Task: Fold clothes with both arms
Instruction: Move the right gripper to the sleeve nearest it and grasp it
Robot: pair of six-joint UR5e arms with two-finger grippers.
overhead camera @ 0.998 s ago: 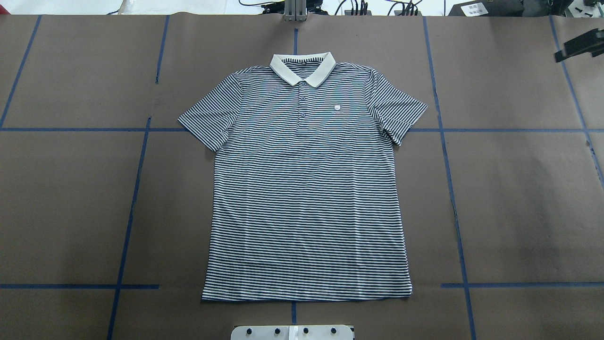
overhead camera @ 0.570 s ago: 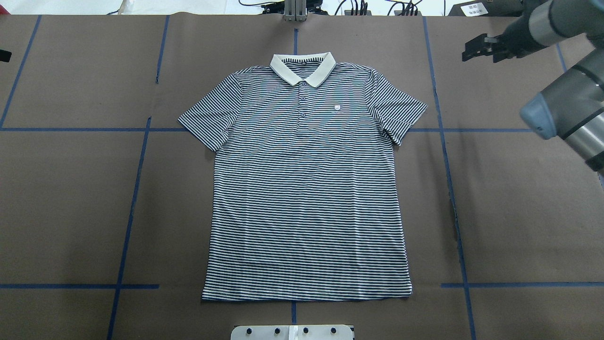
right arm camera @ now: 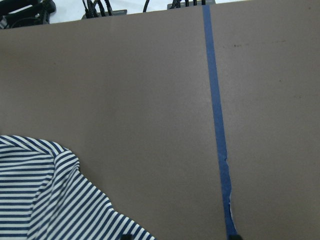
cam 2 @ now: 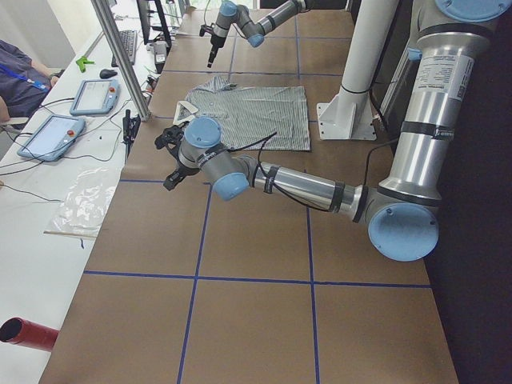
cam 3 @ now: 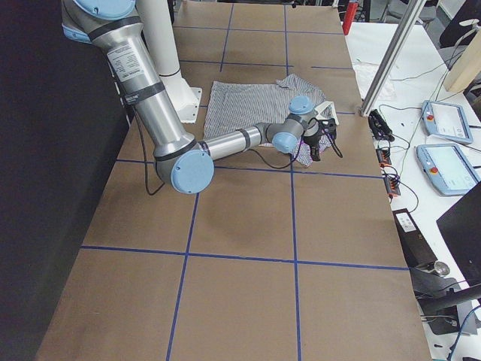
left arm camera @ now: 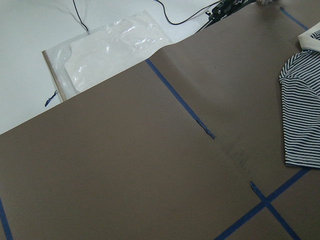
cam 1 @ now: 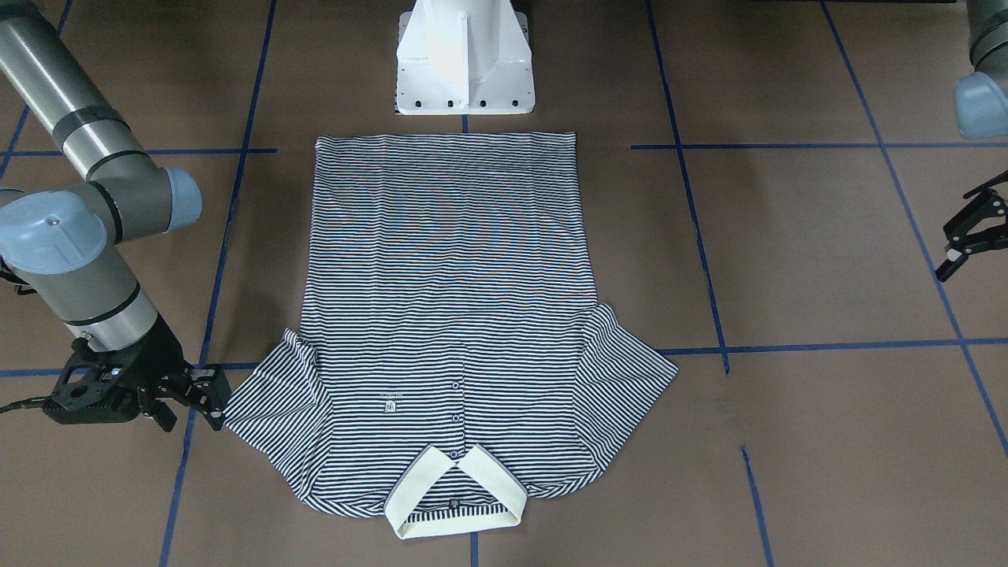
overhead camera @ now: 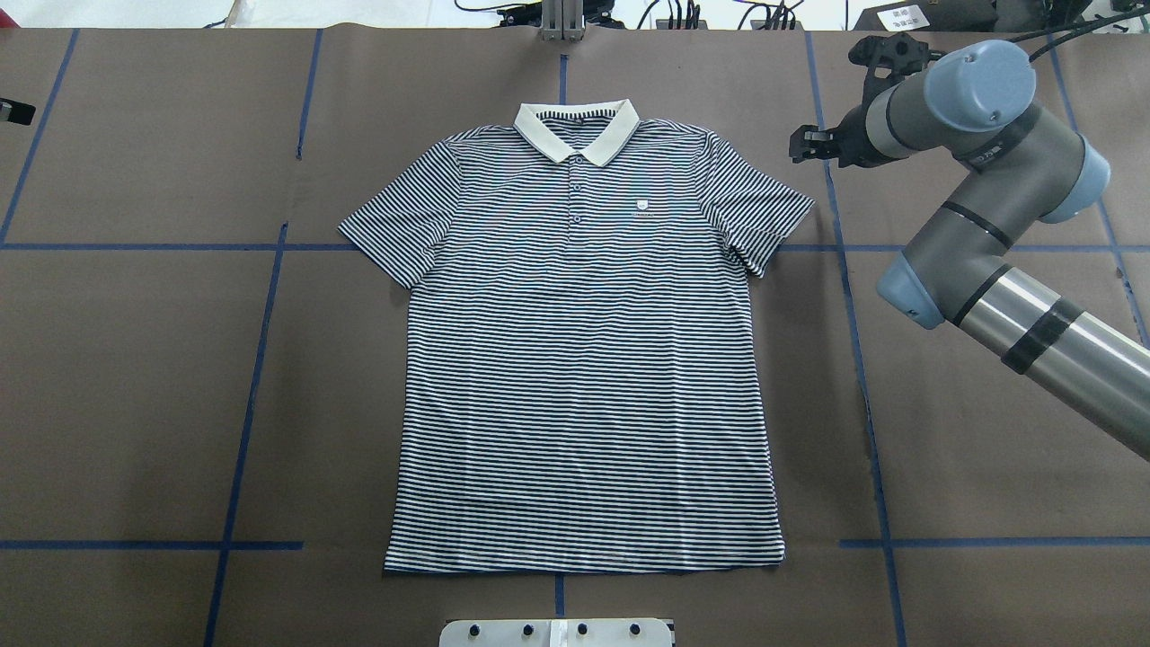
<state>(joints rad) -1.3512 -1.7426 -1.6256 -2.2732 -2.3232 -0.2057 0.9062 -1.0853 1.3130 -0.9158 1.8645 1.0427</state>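
The striped polo shirt [overhead camera: 584,359] lies flat and face up on the brown table, cream collar [overhead camera: 576,128] at the far side, both sleeves spread. It also shows in the front view [cam 1: 449,276]. My right gripper [overhead camera: 798,146] is closing at the edge of the shirt's right sleeve [overhead camera: 759,211]; in the front view the right gripper [cam 1: 216,394] sits beside the sleeve edge. My left gripper [cam 1: 949,252] is open and empty, far out from the shirt's left sleeve; only its tip [overhead camera: 11,111] shows overhead. The left wrist view shows that sleeve [left arm camera: 300,120].
The white pedestal base [cam 1: 465,63] stands at the shirt's hem side. Blue tape lines [overhead camera: 858,359] grid the table. A metal post [overhead camera: 561,18] and cables lie beyond the collar. A plastic bag [left arm camera: 110,50] and teach pendants [cam 2: 52,136] lie past the far edge.
My right arm has swung in from the right, bringing its closing gripper close to the shirt's right sleeve. My left gripper's tip has appeared at the left edge. The shirt has not moved.
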